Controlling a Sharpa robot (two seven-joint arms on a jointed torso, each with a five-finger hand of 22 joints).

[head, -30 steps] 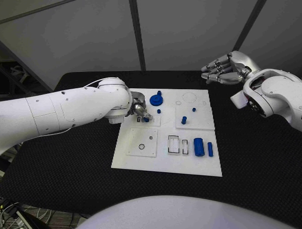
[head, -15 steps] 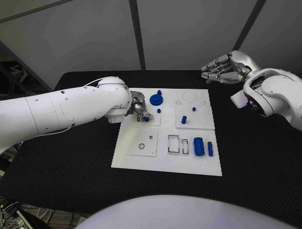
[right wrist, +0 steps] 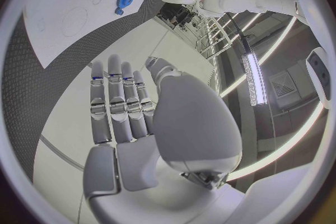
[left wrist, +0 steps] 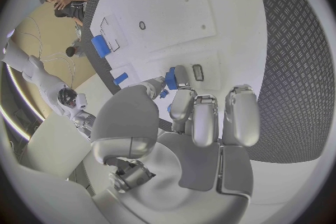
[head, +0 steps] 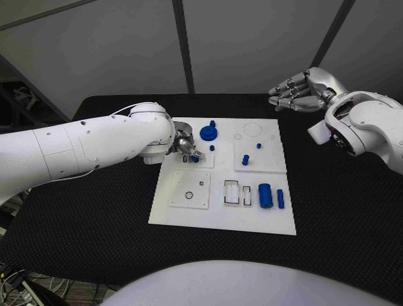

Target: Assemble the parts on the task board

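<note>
Two hands in play. Left hand [head: 185, 145] is above the task board [head: 222, 220], at the small raised square near the board's far-left corner; thumb and a finger pinch a small blue part [left wrist: 170, 79] (best seen from the left wrist view), with the other fingers [left wrist: 240, 117] lying side by side next to it. Can't tell if the part's lower end sits in a hole, rests on the board surface or is just above it.

Right hand [head: 299, 90] hangs above the table's far-right edge, off the board, holding nothing, fingers [right wrist: 119, 102] extended and lying close together, thumb apart from them.

Outward from the left hand: a blue gear-like disc [head: 208, 133] just beside it toward the far edge, a short blue peg [head: 212, 148] close by. On the right raised square, a blue peg [head: 245, 160] stands upright and a smaller one [head: 259, 146] sits farther back. A faint circle outline [head: 252, 131] marks the far-right area.

Nearer the robot: a square plate [head: 191, 189] with a small hole, two rectangular slots [head: 232, 192], then a thick blue cylinder [head: 265, 196] and a thin blue bar [head: 280, 199] lying side by side (near each other, whether touching is unclear).

Black table [head: 82, 223] surrounds the board.
</note>
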